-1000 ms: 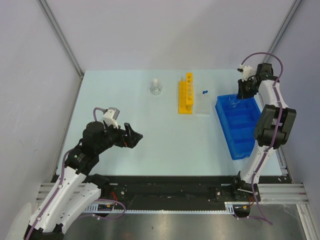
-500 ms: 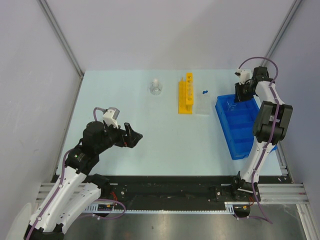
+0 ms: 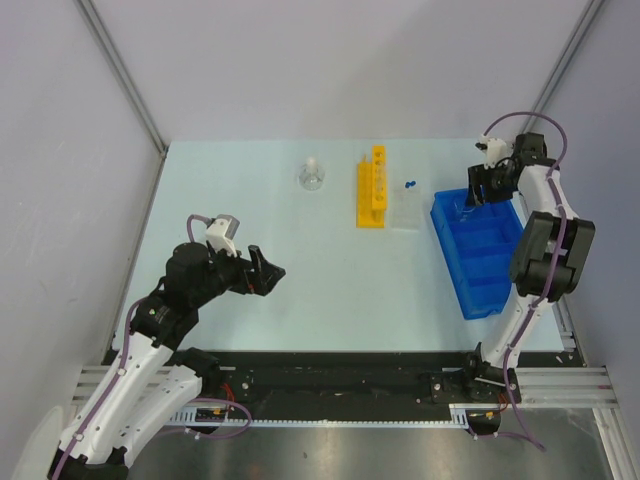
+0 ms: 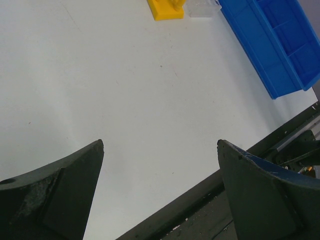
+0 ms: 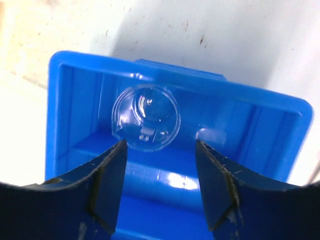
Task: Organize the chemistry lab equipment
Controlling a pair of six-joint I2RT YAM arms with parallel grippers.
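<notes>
Nearest the viewer on the left, the left claw (image 3: 265, 272) hung over the bare pale surface (image 3: 300, 250) with its fingers spread wide and nothing between them.

To the right, the blue compartmented bin (image 3: 478, 270) ran from the near right toward the far right. Over its farthest compartment the right claw (image 5: 160, 145) pointed down with its fingers apart. The small clear beaker (image 5: 146, 117) stood upright on the floor of that compartment, just beyond the fingertips, and did not look gripped.

The step in hand appeared to be leaving the beaker in the bin. To do it well, the right claw should probably hold its fingers wide and rise straight up. A sideways drift could catch the thin rim and tip the beaker, or knock a finger against the bin wall. The left claw was well apart from all of this and could wait.

Counted near to far: two arms, two claws, one blue bin whose dividers split it into several compartments, and one beaker inside it. Left of the bin lay one clear tray (image 3: 405, 215), with two thin blue-capped tubes (image 3: 409, 184) showing as two blue dots at its far end. Left again stood one yellow holed tube rack (image 3: 372, 190). Farthest left sat one small clear flask with white stopper (image 3: 311, 176).
</notes>
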